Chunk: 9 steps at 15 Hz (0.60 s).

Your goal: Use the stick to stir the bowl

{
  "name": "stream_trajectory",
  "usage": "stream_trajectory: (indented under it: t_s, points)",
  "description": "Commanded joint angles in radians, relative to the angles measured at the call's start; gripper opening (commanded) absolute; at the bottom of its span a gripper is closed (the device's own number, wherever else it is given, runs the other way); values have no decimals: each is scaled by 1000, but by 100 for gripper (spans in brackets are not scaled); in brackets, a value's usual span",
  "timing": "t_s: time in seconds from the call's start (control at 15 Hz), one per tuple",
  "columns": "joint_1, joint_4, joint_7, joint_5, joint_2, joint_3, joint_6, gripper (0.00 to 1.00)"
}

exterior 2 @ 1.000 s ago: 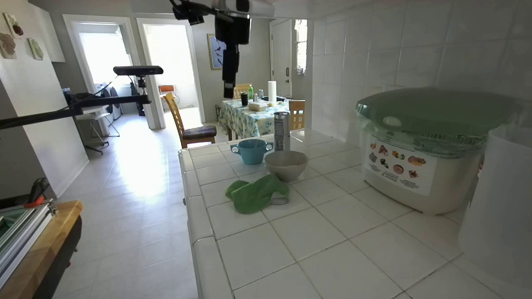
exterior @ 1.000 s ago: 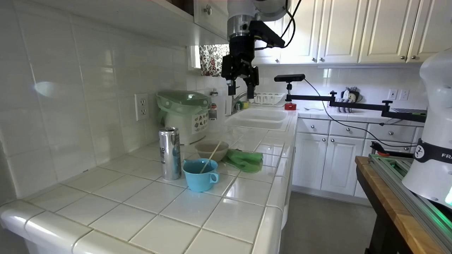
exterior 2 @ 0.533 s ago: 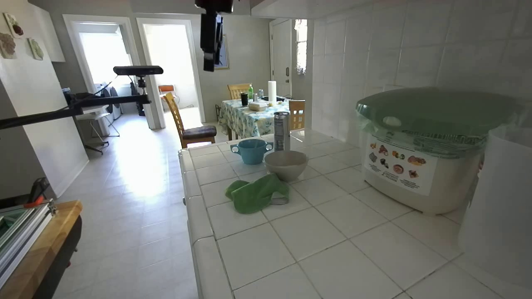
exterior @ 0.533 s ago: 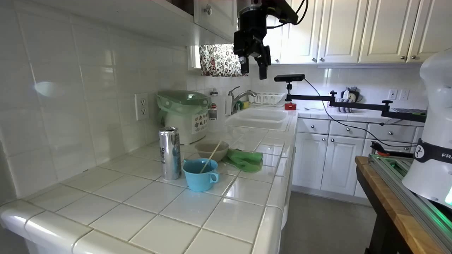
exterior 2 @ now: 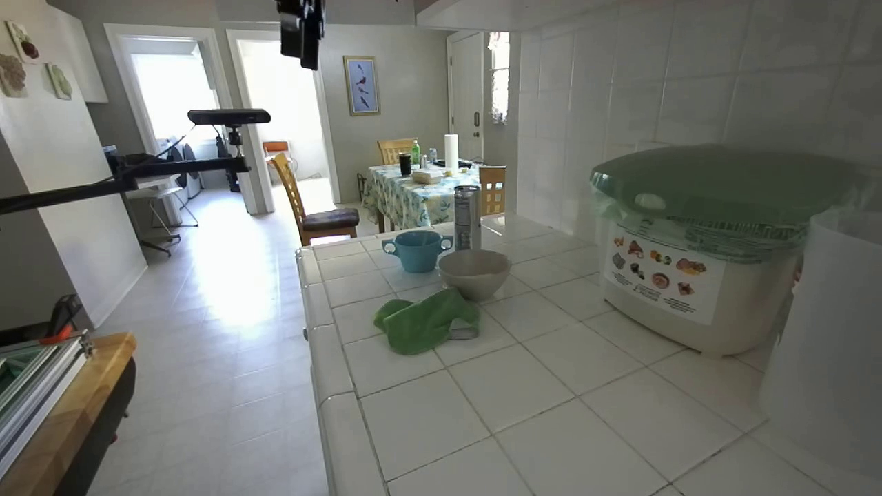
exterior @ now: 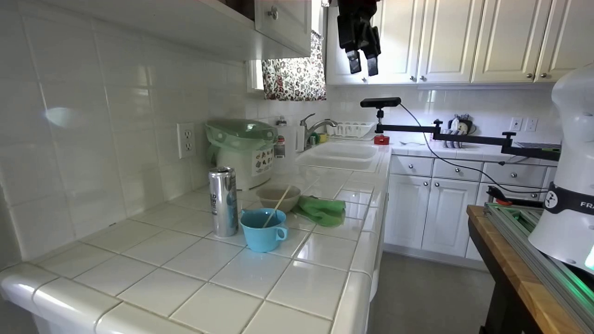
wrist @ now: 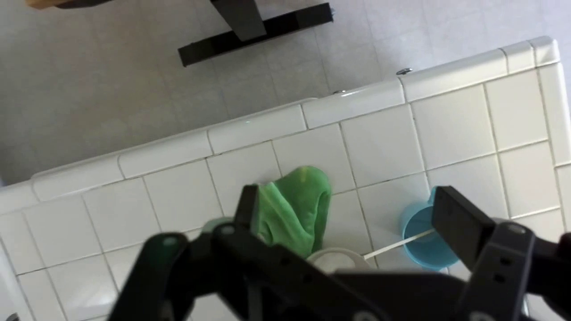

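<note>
The blue bowl (exterior: 261, 237) stands upright on the tiled counter and shows in both exterior views (exterior 2: 418, 255). The pale stick (exterior: 278, 204) leans in it, its lower end inside and its upper end sticking out past the rim toward the beige bowl. The wrist view shows the stick (wrist: 390, 247) running out of the blue bowl (wrist: 426, 257), partly hidden by a finger. My gripper (exterior: 364, 69) is open and empty, high above the counter and well away from the bowl. Its spread fingers show in the wrist view (wrist: 348, 211); it also shows at the top of an exterior view (exterior 2: 300, 58).
A beige bowl (exterior: 278, 197) and a crumpled green cloth (exterior: 322, 212) lie beside the blue bowl. A tall silver can (exterior: 224, 202) stands close to it. A green-lidded bin (exterior 2: 689, 275) is by the wall. An upper cabinet (exterior: 283, 28) overhangs the counter.
My gripper has moved up and away from the counter, rightward in an exterior view and leftward in an exterior view. It stays open. The bowl and stick have not moved.
</note>
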<state>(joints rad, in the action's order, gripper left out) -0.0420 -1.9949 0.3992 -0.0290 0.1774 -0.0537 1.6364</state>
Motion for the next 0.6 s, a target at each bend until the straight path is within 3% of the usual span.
stream_trajectory:
  t_s: [0.0,0.27,0.53]
  points:
    - [6,39,-43,109,0,-21,-75,100]
    - [8,-3,-71,203,25,-21,26,100]
    - [13,-60,-49,194,47,-11,201,100]
